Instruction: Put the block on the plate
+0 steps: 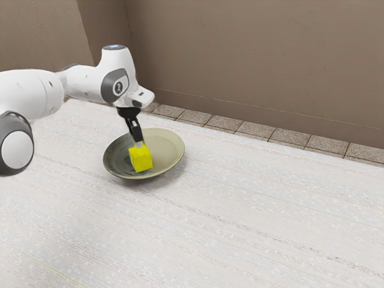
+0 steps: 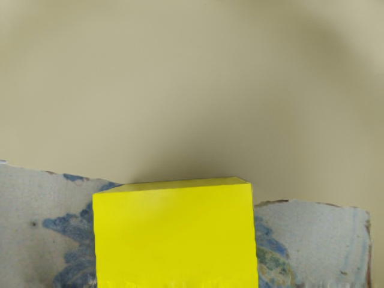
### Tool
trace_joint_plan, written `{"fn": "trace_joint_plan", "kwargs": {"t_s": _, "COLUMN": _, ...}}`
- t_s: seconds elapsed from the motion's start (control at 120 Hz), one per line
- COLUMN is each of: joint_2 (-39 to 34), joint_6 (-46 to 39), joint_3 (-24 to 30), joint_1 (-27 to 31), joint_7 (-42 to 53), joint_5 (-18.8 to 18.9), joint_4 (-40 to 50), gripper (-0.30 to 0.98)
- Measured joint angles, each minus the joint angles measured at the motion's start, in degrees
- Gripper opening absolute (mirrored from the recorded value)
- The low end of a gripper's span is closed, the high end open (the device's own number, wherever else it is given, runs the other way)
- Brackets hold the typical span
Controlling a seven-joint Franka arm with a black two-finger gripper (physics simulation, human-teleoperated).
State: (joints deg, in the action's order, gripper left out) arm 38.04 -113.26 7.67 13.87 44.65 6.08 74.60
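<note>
In the exterior view the gripper points down over the plate, its lower end at the top of the yellow block. The block sits slightly tilted within the outline of the plate's hollow. Whether its underside touches the plate is hidden. Seen from the hand, the block is large at the lower edge, over the plate with its blue-patterned patch. How the gripper stands on the block cannot be made out.
The pale table extends around the plate. Beyond its far edge run brown tiles and a brown wall. The white arm comes in from the exterior view's left.
</note>
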Motion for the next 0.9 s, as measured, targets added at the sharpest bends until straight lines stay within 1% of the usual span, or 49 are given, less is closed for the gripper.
{"fn": "trace_joint_plan", "kwargs": {"t_s": 0.167, "joint_2": -7.87, "joint_6": 2.59, "joint_3": 0.93, "joint_1": -0.21, "joint_7": -0.47, "joint_5": 0.22, "joint_4": 1.93, "gripper": 0.66}}
{"fn": "trace_joint_plan", "kwargs": {"t_s": 0.283, "joint_2": -15.18, "joint_6": 7.51, "joint_3": 1.29, "joint_1": -1.09, "joint_7": -2.31, "joint_5": 0.43, "joint_4": 2.46, "gripper": 0.67}}
{"fn": "trace_joint_plan", "kwargs": {"t_s": 0.408, "joint_2": -20.49, "joint_6": 12.16, "joint_3": 1.17, "joint_1": -2.94, "joint_7": -5.18, "joint_5": 0.48, "joint_4": 3.17, "gripper": 0.68}}
{"fn": "trace_joint_plan", "kwargs": {"t_s": 0.55, "joint_2": -24.94, "joint_6": 17.31, "joint_3": -2.62, "joint_1": -6.42, "joint_7": -10.14, "joint_5": 0.43, "joint_4": 3.0, "gripper": 0.68}}
{"fn": "trace_joint_plan", "kwargs": {"t_s": 0.708, "joint_2": -27.94, "joint_6": 24.84, "joint_3": -9.71, "joint_1": -11.81, "joint_7": -17.3, "joint_5": 0.35, "joint_4": 1.55, "gripper": 0.68}}
{"fn": "trace_joint_plan", "kwargs": {"t_s": 0.817, "joint_2": -29.98, "joint_6": 29.29, "joint_3": -11.52, "joint_1": -11.71, "joint_7": -21.86, "joint_5": 1.14, "joint_4": 1.37, "gripper": 0.69}}
{"fn": "trace_joint_plan", "kwargs": {"t_s": 0.9, "joint_2": -30.49, "joint_6": 29.33, "joint_3": -11.73, "joint_1": -11.66, "joint_7": -24.45, "joint_5": 0.87, "joint_4": 3.42, "gripper": 0.69}}
